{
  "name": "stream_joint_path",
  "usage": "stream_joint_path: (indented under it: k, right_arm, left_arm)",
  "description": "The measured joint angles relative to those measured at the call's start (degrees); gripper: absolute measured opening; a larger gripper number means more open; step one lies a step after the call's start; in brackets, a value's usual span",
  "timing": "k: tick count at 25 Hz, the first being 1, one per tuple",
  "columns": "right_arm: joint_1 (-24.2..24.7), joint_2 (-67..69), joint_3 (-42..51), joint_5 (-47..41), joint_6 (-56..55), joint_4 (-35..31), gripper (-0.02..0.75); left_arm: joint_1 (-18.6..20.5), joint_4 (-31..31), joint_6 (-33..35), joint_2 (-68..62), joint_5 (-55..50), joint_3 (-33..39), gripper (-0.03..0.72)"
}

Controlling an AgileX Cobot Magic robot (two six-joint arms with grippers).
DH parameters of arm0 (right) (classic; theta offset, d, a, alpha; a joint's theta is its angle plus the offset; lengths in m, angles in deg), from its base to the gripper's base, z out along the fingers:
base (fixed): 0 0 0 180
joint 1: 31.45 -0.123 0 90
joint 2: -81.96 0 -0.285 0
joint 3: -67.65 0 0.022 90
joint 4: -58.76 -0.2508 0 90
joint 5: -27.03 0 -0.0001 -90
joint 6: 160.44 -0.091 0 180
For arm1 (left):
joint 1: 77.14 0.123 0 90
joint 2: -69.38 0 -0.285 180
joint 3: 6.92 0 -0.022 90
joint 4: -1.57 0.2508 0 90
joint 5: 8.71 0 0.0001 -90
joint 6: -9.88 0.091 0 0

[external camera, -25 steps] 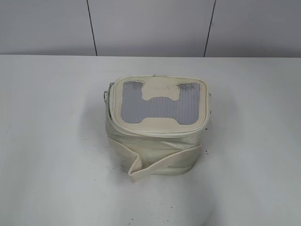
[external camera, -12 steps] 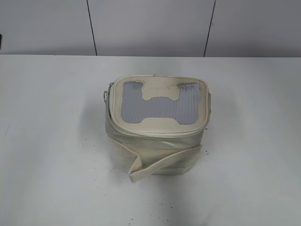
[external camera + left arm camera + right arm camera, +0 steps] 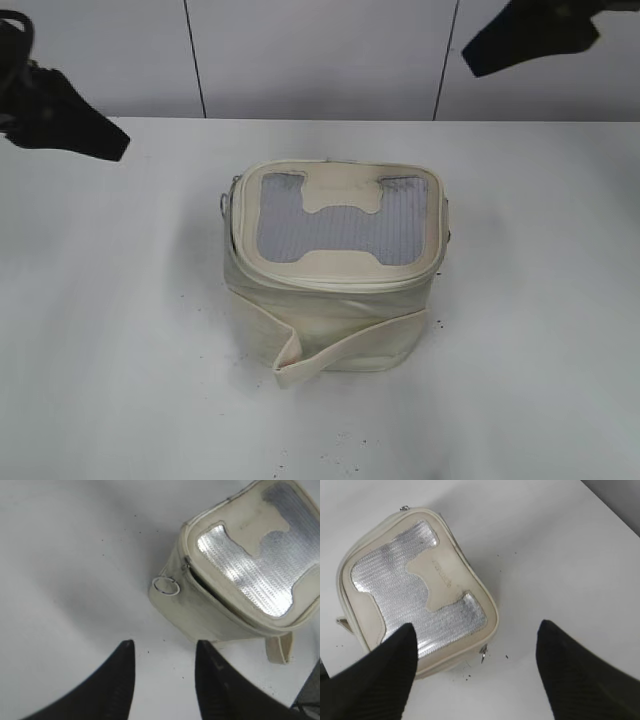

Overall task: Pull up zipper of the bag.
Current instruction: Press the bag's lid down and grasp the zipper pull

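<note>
Hovering: left gripper (image 3: 164, 652) and right gripper (image 3: 475, 645), both spread and empty, above the bag (image 3: 335, 270).
Zipper (image 3: 189, 570): gaping beyond left gripper, untouched.
Progress: nothing done yet.

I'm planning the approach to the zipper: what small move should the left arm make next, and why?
Probably lower the left gripper toward the ring pull on the bag. It hangs open above the table, touching nothing, with the ring pull just ahead beside a gap in the zipper.
</note>
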State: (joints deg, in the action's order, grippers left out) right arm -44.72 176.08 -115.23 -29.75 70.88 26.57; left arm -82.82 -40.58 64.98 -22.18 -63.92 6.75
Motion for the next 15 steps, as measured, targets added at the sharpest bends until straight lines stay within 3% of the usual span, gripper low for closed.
stream_joint_path:
  k: [5,15]
  right_arm:
    - [-1.94,11.88,-11.74,-4.34,3.43,-1.08,0.574]
    - [-10.08,32.04,-30.31,-10.66,4.44,-1.43,0.574]
  left_arm:
    - [-3.64,0.00,1.97,-6.03,4.29,-1.38,0.315]
    - [-4.17,0.53,2.03,-12.64,4.81,-1.45,0.335]
